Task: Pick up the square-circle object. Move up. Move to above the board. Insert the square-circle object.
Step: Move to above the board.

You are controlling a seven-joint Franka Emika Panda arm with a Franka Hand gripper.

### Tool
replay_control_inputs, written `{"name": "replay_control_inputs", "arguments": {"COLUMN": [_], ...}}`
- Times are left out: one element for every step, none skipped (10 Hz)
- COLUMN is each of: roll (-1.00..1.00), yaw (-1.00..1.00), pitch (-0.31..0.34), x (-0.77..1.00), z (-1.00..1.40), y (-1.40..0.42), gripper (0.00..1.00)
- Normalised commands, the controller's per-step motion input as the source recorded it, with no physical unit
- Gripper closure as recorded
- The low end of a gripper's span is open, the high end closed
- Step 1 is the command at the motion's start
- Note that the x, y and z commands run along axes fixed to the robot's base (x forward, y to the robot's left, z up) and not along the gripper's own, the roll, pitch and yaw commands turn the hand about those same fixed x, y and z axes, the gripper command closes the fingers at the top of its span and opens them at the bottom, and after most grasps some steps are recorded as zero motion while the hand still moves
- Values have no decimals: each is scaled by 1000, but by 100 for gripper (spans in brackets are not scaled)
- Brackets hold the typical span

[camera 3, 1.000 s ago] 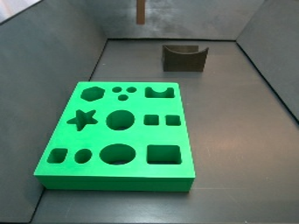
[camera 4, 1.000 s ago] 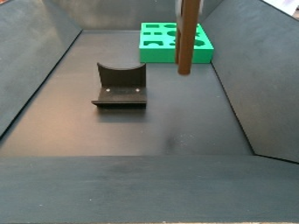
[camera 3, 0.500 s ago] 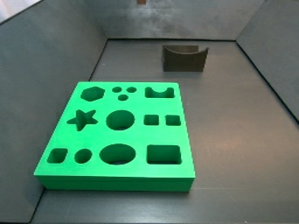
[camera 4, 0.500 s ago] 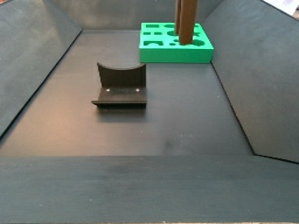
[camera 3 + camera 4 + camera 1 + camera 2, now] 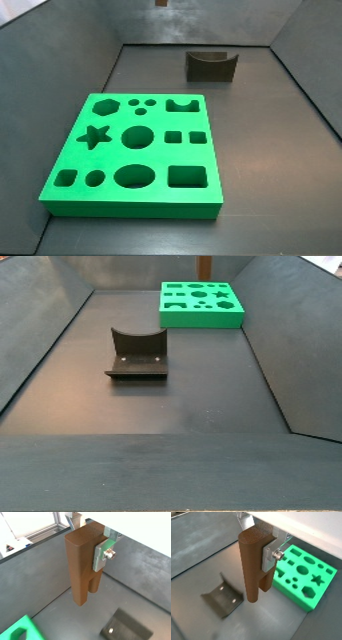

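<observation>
My gripper (image 5: pixel 88 556) is shut and empty, its two long brown fingers hanging down. One silver bracket (image 5: pixel 104 554) shows flat against their side; the opposite bracket is hidden behind them. Both wrist views show the fingers high above the floor. In a side view only the fingers' lower end (image 5: pixel 162 3) shows at the upper edge. The green board (image 5: pixel 134 150) lies flat with all cutouts empty. It also shows in the other views (image 5: pixel 201 304) (image 5: pixel 304 577) (image 5: pixel 20 629).
The dark fixture (image 5: pixel 211 65) stands on the floor beyond the board, also seen in a side view (image 5: pixel 136 354) and both wrist views (image 5: pixel 223 599) (image 5: pixel 130 629). Grey walls (image 5: pixel 40 346) enclose the dark floor on all sides.
The gripper has risen. Its brown fingers have climbed almost out of both side views. The board and fixture have not moved.
</observation>
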Motion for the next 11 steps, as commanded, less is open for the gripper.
{"name": "replay_control_inputs", "arguments": {"roll": [21, 1, -4, -10, -1, 1, -2, -6, 11, 13, 20], "yaw": [-16, -7, 0, 5, 4, 8, 9, 7, 10, 11, 10], "pitch": [14, 20, 38, 53, 70, 86, 101, 116, 132, 138, 127], "x": [33, 35, 37, 40, 49, 60, 76, 95, 119, 113, 97], "z": [134, 139, 147, 153, 155, 158, 162, 165, 165, 126, 69], "y": [-1000, -1000, -1000, -1000, -1000, -1000, -1000, -1000, -954, -661, -332], "gripper": [100, 100, 100, 100, 100, 100, 100, 100, 100, 100, 100]}}
